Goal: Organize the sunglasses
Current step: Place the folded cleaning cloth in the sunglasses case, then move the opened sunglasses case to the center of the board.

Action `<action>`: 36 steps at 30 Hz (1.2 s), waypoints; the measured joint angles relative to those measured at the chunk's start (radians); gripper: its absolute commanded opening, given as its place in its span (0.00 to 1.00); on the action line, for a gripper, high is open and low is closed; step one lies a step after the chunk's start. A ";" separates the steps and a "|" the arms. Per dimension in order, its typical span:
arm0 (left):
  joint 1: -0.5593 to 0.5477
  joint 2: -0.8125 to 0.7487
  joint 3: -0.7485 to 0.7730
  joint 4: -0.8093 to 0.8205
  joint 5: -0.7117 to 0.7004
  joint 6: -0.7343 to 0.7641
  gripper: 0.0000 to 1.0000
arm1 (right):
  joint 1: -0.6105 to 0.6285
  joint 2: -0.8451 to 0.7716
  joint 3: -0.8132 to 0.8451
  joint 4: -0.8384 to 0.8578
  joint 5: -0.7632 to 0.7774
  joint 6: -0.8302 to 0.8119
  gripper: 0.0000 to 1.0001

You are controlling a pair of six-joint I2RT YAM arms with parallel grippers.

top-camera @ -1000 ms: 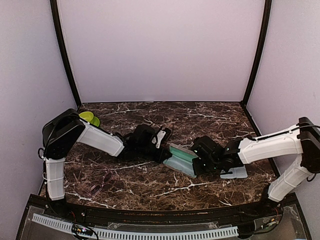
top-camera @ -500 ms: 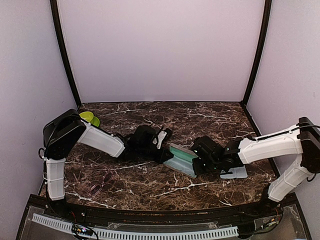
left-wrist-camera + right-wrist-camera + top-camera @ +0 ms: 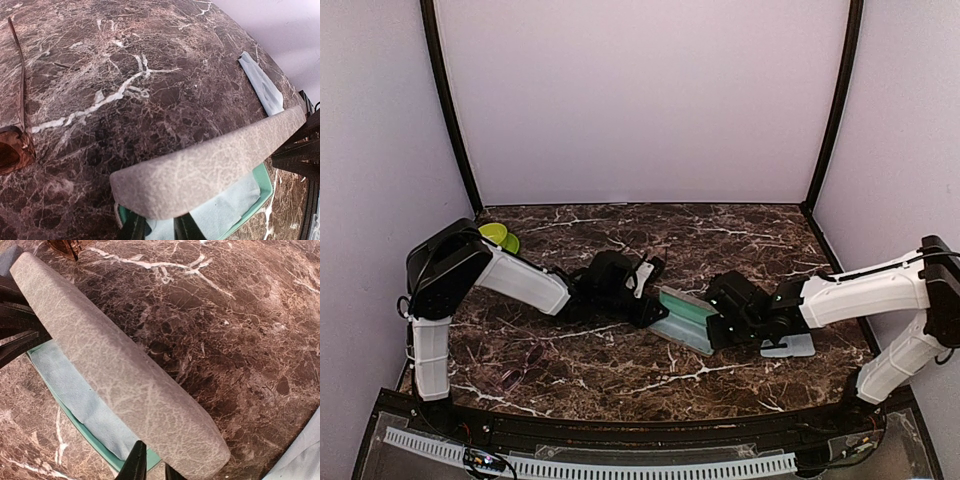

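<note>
**Case open between the two claws, sunglasses not yet inside.**

On the dark brown marble table (image 3: pixel 620 375), the oblong case with a grey textured lid and mint-green tray (image 3: pixel 685 318) stands open. The left claw (image 3: pixel 159 230) is at one end of the lid and the right claw (image 3: pixel 152 471) at the other. I cannot tell whether either is pinching or has let go. The thin sunglasses with reddish-brown lenses (image 3: pixel 11 152) lie beside the left claw. Next, one claw probably needs to come free and pinch the frame gently.
</note>
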 measured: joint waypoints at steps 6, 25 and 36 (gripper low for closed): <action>-0.002 -0.006 -0.004 0.000 -0.007 0.000 0.24 | 0.000 -0.029 0.000 -0.014 0.002 0.009 0.16; -0.006 -0.149 -0.100 0.004 -0.037 -0.003 0.46 | 0.034 -0.264 -0.101 -0.050 0.013 0.101 0.41; -0.006 -0.130 -0.103 -0.032 -0.007 -0.057 0.57 | 0.034 -0.253 -0.193 0.020 -0.026 0.186 0.50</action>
